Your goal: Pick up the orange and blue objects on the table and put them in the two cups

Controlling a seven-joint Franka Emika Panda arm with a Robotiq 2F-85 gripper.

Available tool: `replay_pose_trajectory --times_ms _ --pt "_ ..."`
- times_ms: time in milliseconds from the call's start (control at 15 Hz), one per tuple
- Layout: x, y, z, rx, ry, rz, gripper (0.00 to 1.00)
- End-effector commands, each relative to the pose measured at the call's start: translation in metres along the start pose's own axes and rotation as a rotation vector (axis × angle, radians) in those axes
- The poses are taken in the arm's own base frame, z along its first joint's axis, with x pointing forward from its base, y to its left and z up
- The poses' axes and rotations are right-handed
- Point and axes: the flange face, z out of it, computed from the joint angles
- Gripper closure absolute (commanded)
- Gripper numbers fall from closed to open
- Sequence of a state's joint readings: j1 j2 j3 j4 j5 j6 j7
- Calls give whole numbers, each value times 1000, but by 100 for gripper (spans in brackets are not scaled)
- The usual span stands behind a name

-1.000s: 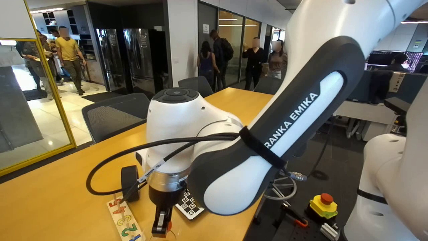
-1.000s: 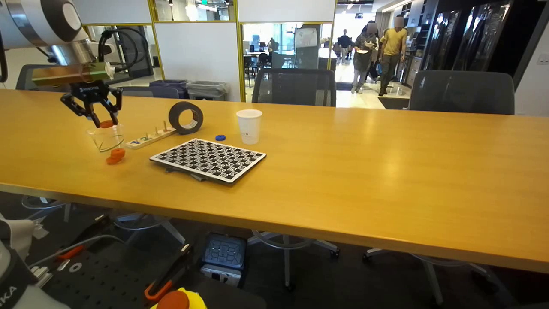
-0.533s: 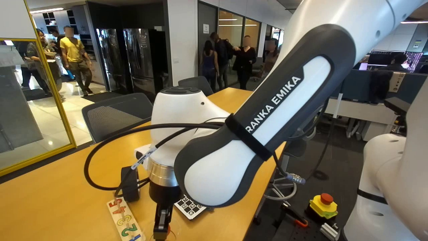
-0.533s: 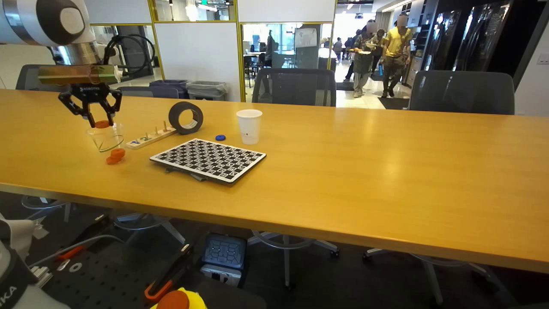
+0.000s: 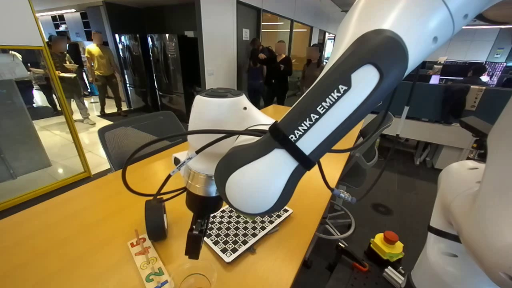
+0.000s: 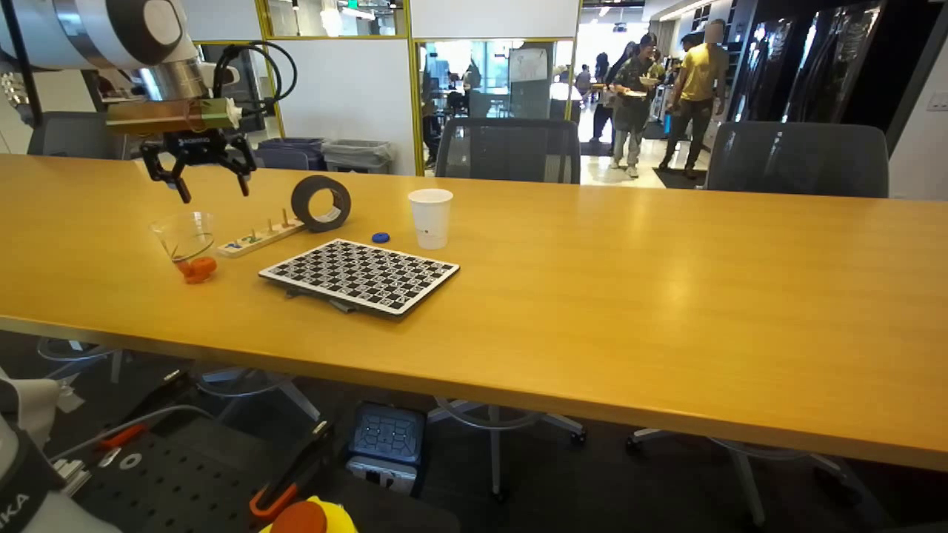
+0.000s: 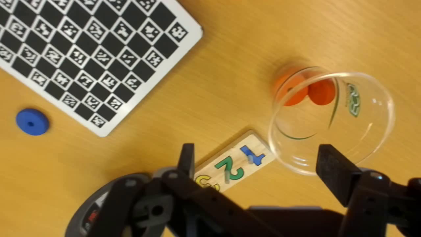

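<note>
You had let go: your end effector (image 6: 215,194), earlier pinching an orange piece (image 7: 322,93) at the rim of the clear cup (image 6: 185,234), stood wide and had lifted away. That piece showed at the clear cup's bottom, other orange pieces (image 6: 201,268) lying on the table (image 6: 629,311) just outside it. The blue piece (image 6: 381,237) remained near the upright white cup (image 6: 430,220).

Smooth wooden table (image 6: 666,311), glossy clear plastic cup (image 7: 332,122), matt blue disc (image 7: 32,120).
</note>
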State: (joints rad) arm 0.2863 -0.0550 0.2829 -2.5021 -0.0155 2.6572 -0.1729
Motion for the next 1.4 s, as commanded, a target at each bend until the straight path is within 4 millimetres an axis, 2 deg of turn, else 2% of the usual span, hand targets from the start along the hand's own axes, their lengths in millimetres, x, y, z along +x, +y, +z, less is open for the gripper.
replay_pose_trajectory --times_ms 0,200,333,467,600,1000,1333 --pt "13 46 -27 -143 -6 14 0" --pt "28 96 -32 -209 -26 70 0" --pt "39 128 -29 -227 -39 133 0" --pt "48 154 -20 -228 -49 206 0" --pt "55 172 -6 -215 -55 272 0" --pt "63 204 47 -192 -102 434 0" --pt "66 214 90 -161 -151 481 0"
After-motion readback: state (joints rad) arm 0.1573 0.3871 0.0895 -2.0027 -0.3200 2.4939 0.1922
